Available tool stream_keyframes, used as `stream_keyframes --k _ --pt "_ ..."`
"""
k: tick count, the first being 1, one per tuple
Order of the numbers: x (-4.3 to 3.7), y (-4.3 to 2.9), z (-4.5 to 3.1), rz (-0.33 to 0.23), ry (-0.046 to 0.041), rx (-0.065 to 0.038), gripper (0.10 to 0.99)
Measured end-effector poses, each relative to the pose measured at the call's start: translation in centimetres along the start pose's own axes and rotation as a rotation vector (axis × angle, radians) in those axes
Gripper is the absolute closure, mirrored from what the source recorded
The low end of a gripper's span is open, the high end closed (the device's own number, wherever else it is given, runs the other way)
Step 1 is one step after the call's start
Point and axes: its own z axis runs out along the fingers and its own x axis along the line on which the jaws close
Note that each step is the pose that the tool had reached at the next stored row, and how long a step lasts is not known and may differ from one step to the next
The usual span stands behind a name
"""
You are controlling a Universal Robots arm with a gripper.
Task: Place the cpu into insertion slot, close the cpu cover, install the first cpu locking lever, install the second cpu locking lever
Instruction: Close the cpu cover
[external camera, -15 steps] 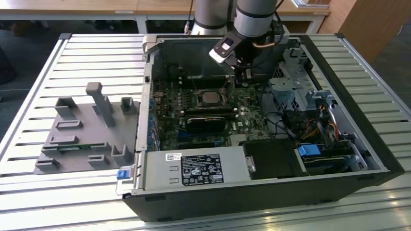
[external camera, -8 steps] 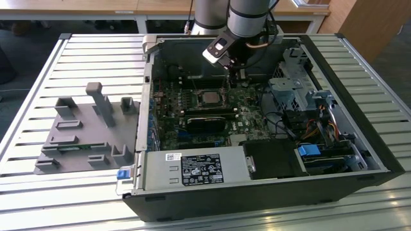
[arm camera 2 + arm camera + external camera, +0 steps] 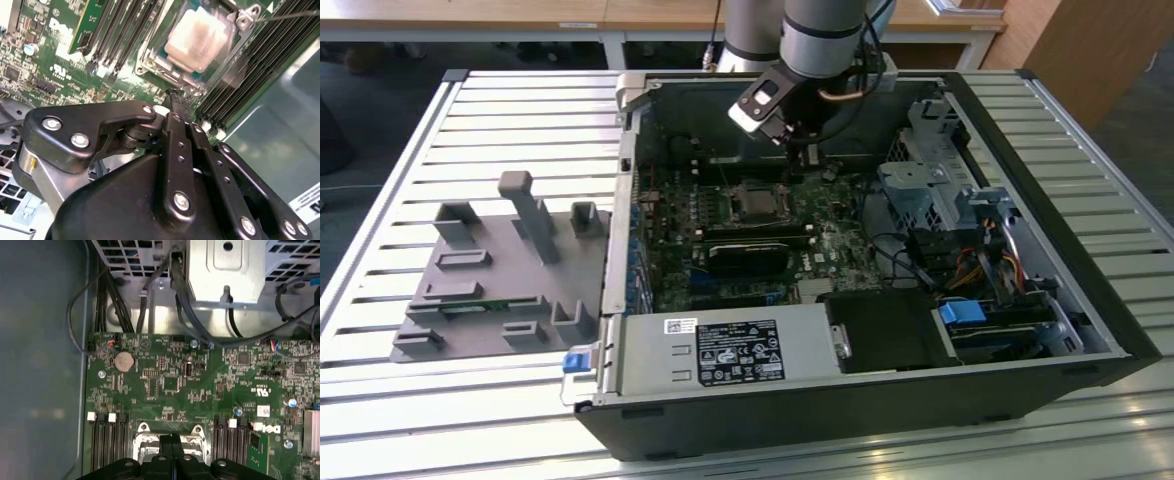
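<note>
Pressing work, by my reading: the chip sits in its socket already, and the closed claw serves as a pusher at the socket's edge, so the step in hand is likely the cover or one of its levers. To do it well, keep the tips square to the metal and push slowly and straight. Stay off the chip's top and the memory slots on either side.

In the exterior view the claw (image 3: 801, 157) hangs inside the open computer case (image 3: 854, 420) on the slatted tabletop (image 3: 454, 420). Its tips are low over the green board (image 3: 674, 270), and the socket (image 3: 754, 203) lies just past them.

In the second wrist view the fingers (image 3: 175, 125) lie flat together, with no gap and nothing gripped between them. The tips reach the socket's near rim; whether they touch it I cannot tell. The chip (image 3: 200, 37), pale silver on top, lies just ahead of the tips. Around it the cover frame (image 3: 150, 64) looks to lie flat. A thin lever (image 3: 287, 15) runs off from the far corner, and memory slots (image 3: 272, 62) flank the socket.

In the first wrist view the closed tips (image 3: 172, 440) stand over the socket's middle, with the frame's two corner tabs just ahead on either side. A coin battery (image 3: 123, 361) sits well ahead of the claw.
</note>
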Motion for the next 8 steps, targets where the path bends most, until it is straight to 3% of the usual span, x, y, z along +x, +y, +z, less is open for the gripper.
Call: stream_keyframes --k 8 --pt "0.01 -1.04 0.25 0.0 0.0001 0.0 0.98"
